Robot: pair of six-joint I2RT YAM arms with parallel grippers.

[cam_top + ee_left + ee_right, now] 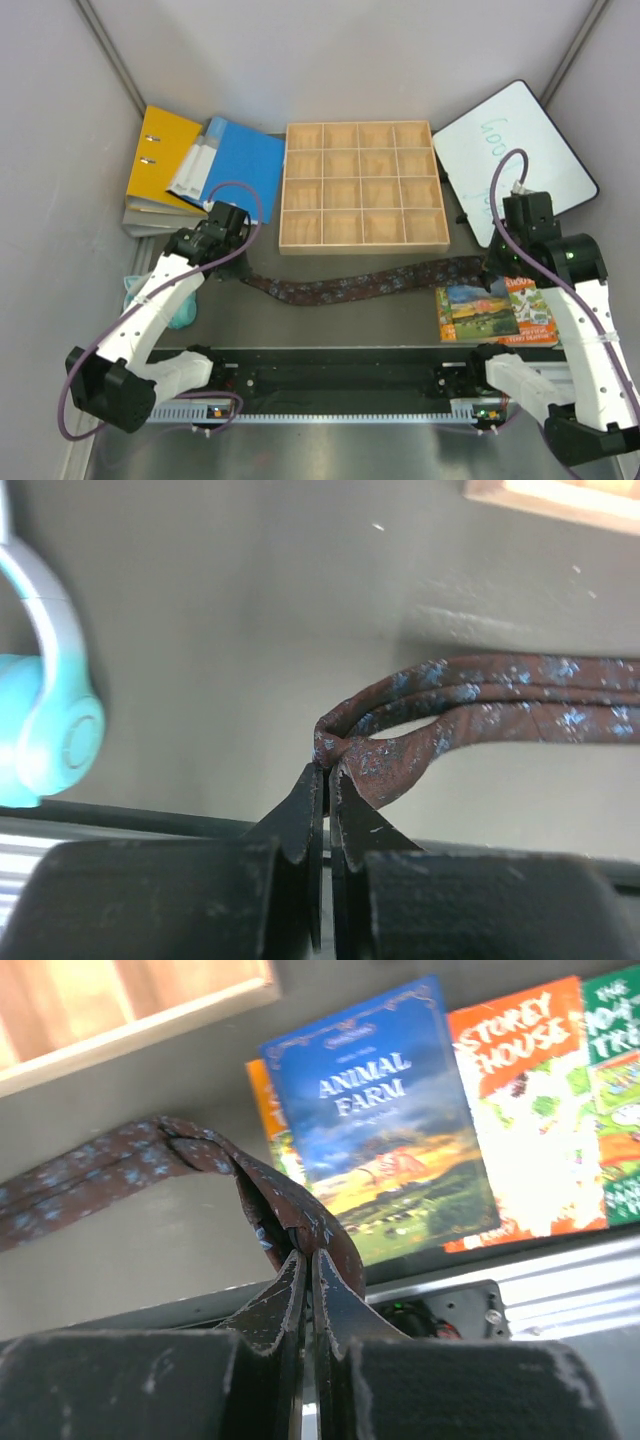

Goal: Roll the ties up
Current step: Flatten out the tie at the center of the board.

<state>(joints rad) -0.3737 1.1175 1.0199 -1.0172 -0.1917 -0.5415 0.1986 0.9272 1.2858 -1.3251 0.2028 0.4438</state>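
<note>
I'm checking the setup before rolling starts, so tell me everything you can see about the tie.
The tie is a long, narrow strip of dark brown, woven-looking fabric with small bluish speckles. It is unrolled and stretched left to right across the table, in front of the wooden tray. Each end is doubled over and pinched: the left gripper shuts its fingers on the left fold, and the right gripper shuts on the right fold, near the books.

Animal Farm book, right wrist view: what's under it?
An orange cover peeks out past the left edge of Animal Farm, and an orange Storey House book sits against its right edge. Their hidden parts, and anything else beneath, cannot be seen.
</note>
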